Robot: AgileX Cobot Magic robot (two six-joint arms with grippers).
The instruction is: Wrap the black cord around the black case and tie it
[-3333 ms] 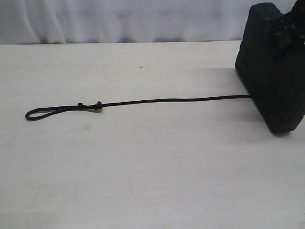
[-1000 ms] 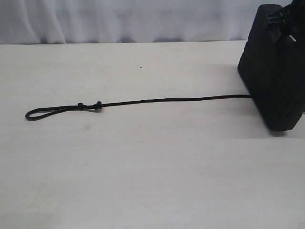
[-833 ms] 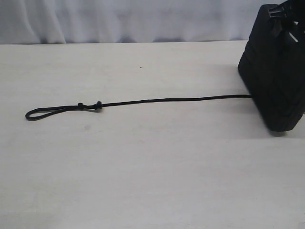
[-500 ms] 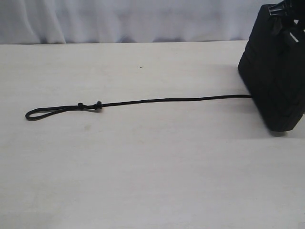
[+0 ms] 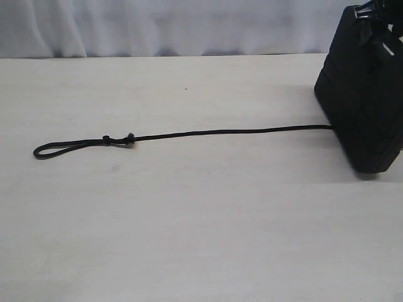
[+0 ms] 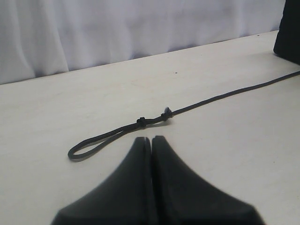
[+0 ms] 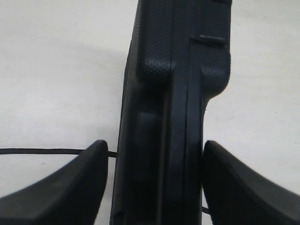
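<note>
The black case (image 5: 359, 107) stands on edge at the table's far right, partly cut off by the frame. My right gripper (image 5: 373, 17) sits on its top; in the right wrist view the gripper (image 7: 154, 150) straddles the case (image 7: 173, 93), closing on it, one finger pressed to its side and a thin gap at the other fingertip. The black cord (image 5: 220, 132) runs left from the case's foot across the table to two small knots and a looped end (image 5: 50, 150). My left gripper (image 6: 151, 139) is shut and empty, hovering high above the table.
A pale curtain (image 5: 157, 25) hangs behind the table's far edge. The white table (image 5: 189, 220) stretches wide in front of the cord. A corner of the case (image 6: 290, 28) shows in the left wrist view.
Since the oldest frame the case has been tipped more upright and shifted slightly right. Over the last second almost nothing moves; the cord lies unchanged.
</note>
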